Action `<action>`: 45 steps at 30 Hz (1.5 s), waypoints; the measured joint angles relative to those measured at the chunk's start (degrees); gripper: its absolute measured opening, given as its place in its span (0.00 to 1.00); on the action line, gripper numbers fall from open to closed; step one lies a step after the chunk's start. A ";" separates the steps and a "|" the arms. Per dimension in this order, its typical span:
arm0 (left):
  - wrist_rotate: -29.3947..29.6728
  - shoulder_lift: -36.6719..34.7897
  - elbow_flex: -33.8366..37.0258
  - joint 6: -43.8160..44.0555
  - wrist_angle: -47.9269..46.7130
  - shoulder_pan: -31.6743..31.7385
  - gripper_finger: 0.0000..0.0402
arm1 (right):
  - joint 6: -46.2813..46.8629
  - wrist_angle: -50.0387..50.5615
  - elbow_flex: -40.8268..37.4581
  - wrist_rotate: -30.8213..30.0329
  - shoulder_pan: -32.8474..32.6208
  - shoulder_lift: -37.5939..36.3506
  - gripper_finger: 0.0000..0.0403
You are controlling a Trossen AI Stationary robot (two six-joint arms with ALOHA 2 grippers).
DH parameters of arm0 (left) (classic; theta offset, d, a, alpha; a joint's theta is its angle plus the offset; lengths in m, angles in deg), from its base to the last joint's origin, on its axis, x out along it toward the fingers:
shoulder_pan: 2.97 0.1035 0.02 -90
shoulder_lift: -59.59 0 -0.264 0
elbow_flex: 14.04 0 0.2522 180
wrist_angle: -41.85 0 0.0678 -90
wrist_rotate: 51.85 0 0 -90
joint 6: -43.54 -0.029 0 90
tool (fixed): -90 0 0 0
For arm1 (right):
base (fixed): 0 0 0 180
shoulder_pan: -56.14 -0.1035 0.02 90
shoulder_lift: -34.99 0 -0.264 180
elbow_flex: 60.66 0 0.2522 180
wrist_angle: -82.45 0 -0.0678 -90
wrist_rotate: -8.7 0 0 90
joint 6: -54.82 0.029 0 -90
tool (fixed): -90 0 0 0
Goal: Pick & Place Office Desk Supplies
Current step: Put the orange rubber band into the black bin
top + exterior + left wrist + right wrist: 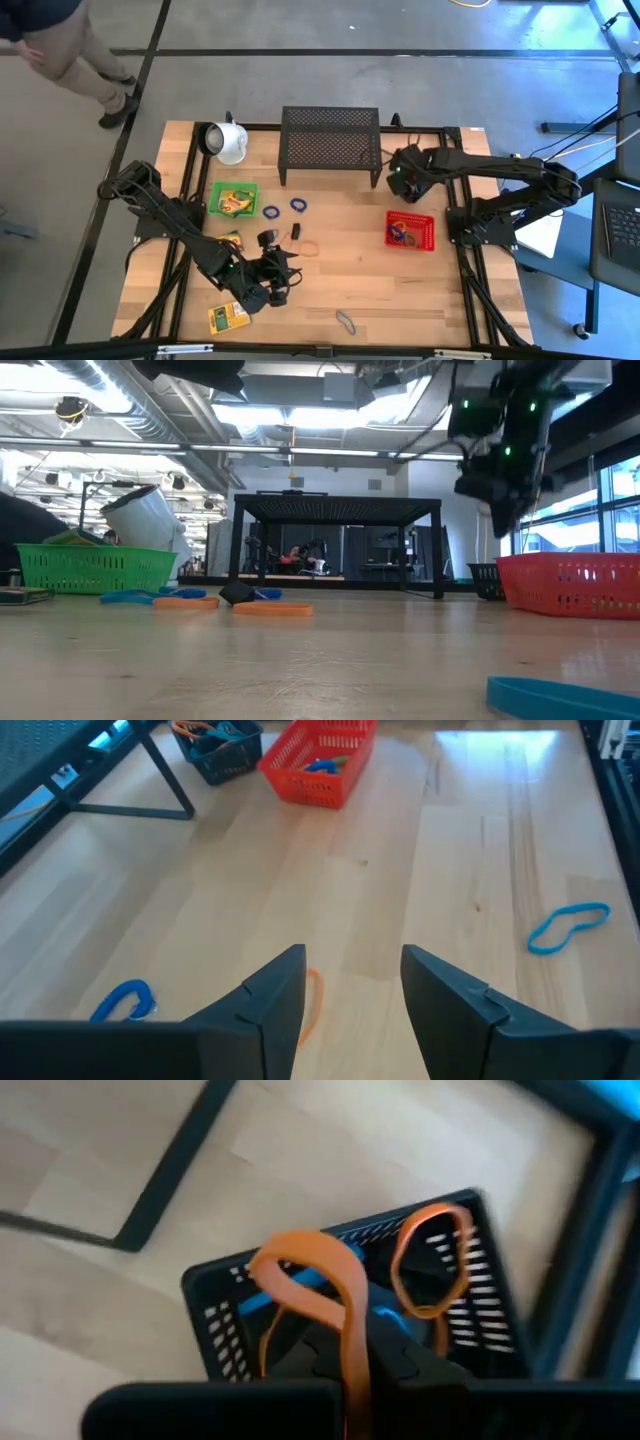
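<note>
Above the wooden table (400,290), right tool (350,1365) (clamped) dangles an orange band (320,1280).

A grey concrete floor (330,85) is surrounding the wooden bench (400,290); ceiling strip lights (300,415) are glowing, and windows (610,500), seemingly, are brightening one side.

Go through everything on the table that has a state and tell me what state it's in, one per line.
Left gripper: open, empty, above the table near an orange rubber band.
Right gripper: shut on an orange band, over the small black basket.
White mug: lying on its side.
Red basket: upright, holding bands.
Green basket: upright, holding items.
Black mesh rack: standing, nothing on top.
</note>
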State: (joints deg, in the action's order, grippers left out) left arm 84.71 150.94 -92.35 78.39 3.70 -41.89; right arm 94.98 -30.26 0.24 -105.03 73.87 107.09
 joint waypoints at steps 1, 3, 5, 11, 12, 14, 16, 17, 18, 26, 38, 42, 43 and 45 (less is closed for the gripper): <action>-0.08 0.00 0.00 0.00 -0.06 0.00 0.40 | -0.09 -1.81 -1.34 1.65 0.94 0.00 0.02; -0.15 0.00 0.00 0.00 -0.08 0.00 0.40 | -0.13 -4.63 -3.82 4.85 2.21 0.04 0.02; -0.15 0.00 0.00 -0.02 -0.10 0.00 0.40 | -0.13 -6.32 -5.46 5.92 2.92 0.03 0.02; 0.49 0.00 0.02 -0.04 -0.10 0.23 0.40 | -0.11 -7.68 -7.96 6.54 3.24 0.03 0.07; 0.50 0.00 0.03 -0.04 -0.10 0.34 0.40 | -0.08 -7.66 -7.98 6.51 3.29 0.02 0.09; 0.56 0.00 0.04 -0.04 -0.10 0.42 0.40 | 0.19 -7.91 -7.98 6.46 3.29 0.02 0.14; 0.68 0.02 0.04 -0.04 -0.12 0.48 0.40 | 0.31 -7.91 -7.98 6.44 3.27 0.02 0.19; 0.68 0.00 0.04 -0.04 -0.12 0.46 0.40 | 0.33 -7.92 -7.98 6.44 3.25 0.02 0.22; 0.68 0.02 0.04 -0.04 -0.19 0.44 0.40 | 0.33 -7.92 -7.98 6.42 3.27 0.02 0.25; 2.56 0.02 0.04 0.65 -3.22 0.44 0.40 | 0.01 -7.80 -6.76 6.23 3.24 0.02 0.48; -7.38 0.04 6.21 15.61 -14.33 4.98 0.40 | -1.65 0.73 6.36 6.22 0.72 0.02 0.51; -11.27 0.07 12.10 15.79 -8.94 7.84 0.40 | -1.66 2.66 9.80 6.22 -2.30 0.02 0.50; -11.67 0.08 13.41 16.10 -7.33 8.61 0.40 | -1.66 3.01 10.56 6.22 -3.17 0.02 0.50; -11.93 0.09 15.64 17.17 -4.46 10.05 0.40 | -1.66 3.35 11.55 6.24 -4.73 0.02 0.49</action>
State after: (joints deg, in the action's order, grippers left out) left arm 72.78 151.03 -76.71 95.56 -0.76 -31.84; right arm 93.32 -26.92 11.80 -98.80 69.13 107.11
